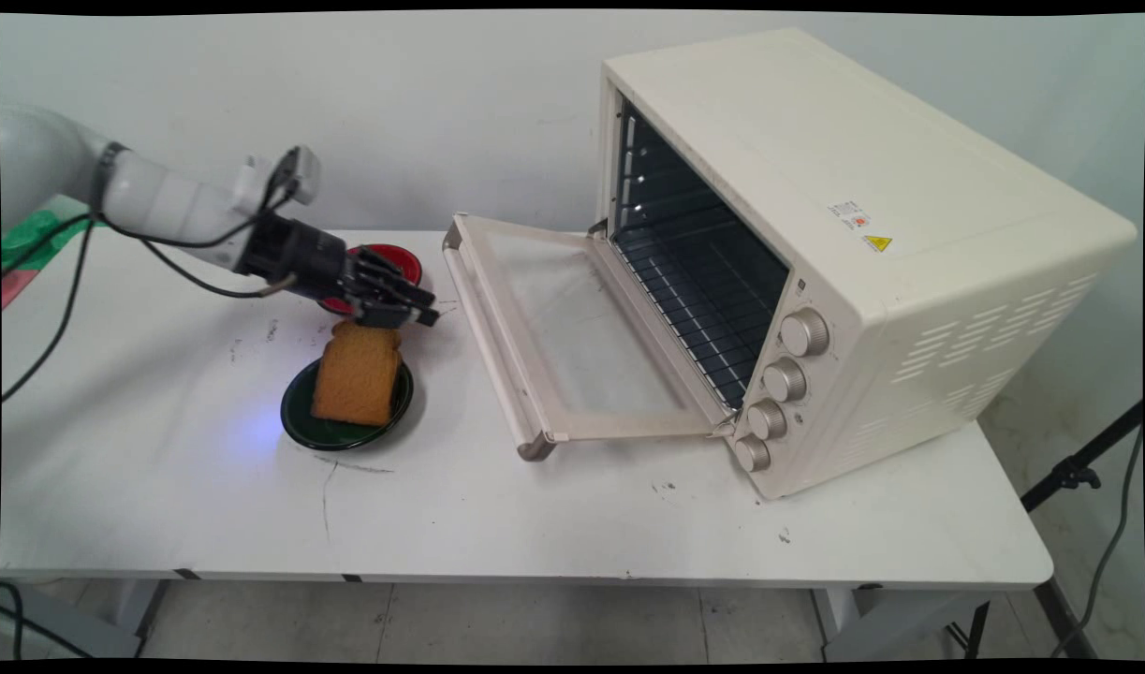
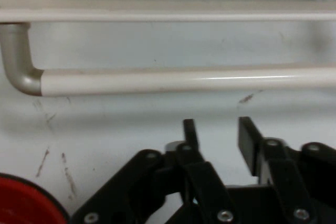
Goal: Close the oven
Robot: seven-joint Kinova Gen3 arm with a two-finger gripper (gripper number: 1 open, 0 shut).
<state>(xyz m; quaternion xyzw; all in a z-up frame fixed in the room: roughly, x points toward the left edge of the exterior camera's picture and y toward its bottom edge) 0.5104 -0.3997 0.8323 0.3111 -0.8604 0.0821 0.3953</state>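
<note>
My black gripper (image 1: 411,314) hovers just past the far edge of a brown slice of toast (image 1: 357,373), which lies on a dark green plate (image 1: 296,426). In the hand view the gripper (image 2: 216,129) is open, with a narrow gap and nothing between its fingers (image 2: 190,129). It points toward the cream handle bar (image 2: 184,80) of the oven door. A red plate (image 1: 394,257) sits behind the hand and shows at the hand view's bottom left corner (image 2: 21,203).
A cream toaster oven (image 1: 815,234) stands at the right with its glass door (image 1: 563,337) folded down onto the white table (image 1: 535,524). A wire rack (image 1: 694,309) lies inside it. Black cables hang from the arm at the left.
</note>
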